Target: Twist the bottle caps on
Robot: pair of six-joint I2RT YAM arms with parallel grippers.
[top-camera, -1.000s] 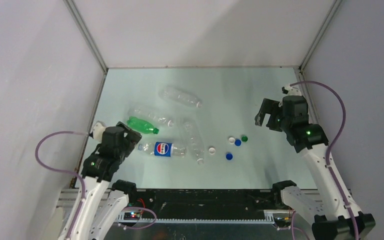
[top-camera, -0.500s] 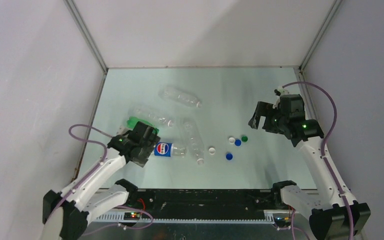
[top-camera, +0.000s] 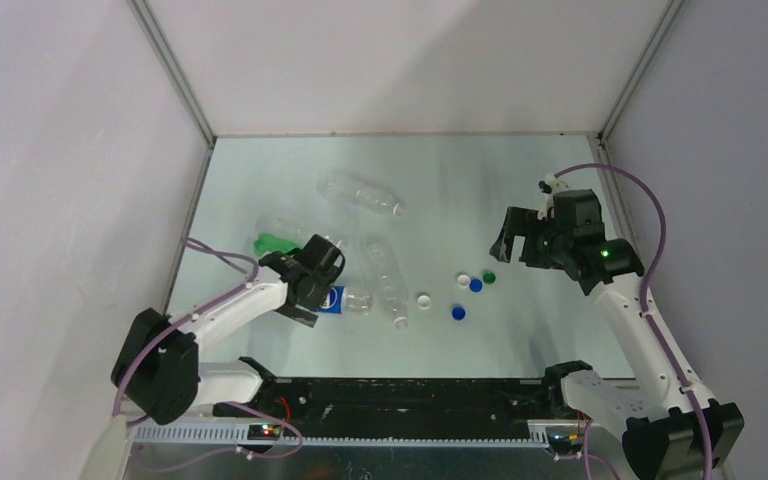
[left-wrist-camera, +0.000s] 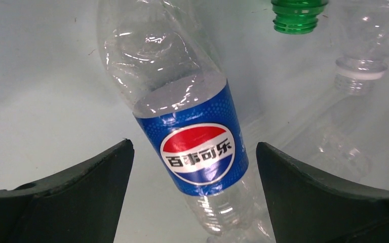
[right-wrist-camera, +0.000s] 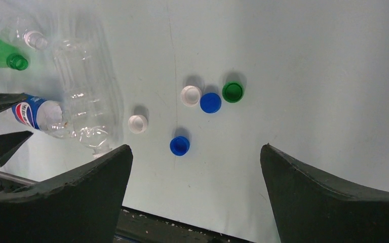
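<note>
The Pepsi-labelled bottle [top-camera: 348,298] lies on its side without a cap. My left gripper [top-camera: 312,280] is open and hangs over it. In the left wrist view the bottle [left-wrist-camera: 192,147] lies between the spread fingers of the left gripper [left-wrist-camera: 193,146], not touched. The green bottle [top-camera: 270,243] and three clear bottles [top-camera: 360,193] [top-camera: 388,280] [top-camera: 305,230] lie around it, all open-mouthed. Several caps lie loose: white [top-camera: 424,299], blue [top-camera: 458,312], white [top-camera: 463,280], blue [top-camera: 476,285], green [top-camera: 488,277]. My right gripper [top-camera: 512,240] is open and empty, high above the caps [right-wrist-camera: 210,103].
Grey walls enclose the table on the left, back and right. The table's dark front edge [right-wrist-camera: 182,230] shows under the right gripper [right-wrist-camera: 196,148]. The green bottle's open mouth [left-wrist-camera: 300,12] and a clear bottle's neck [left-wrist-camera: 359,71] lie just beyond the Pepsi bottle.
My left arm has swung right from the table's left edge to over the Pepsi bottle. My right gripper has drifted a little left toward the caps. Bottles and caps have not moved.
</note>
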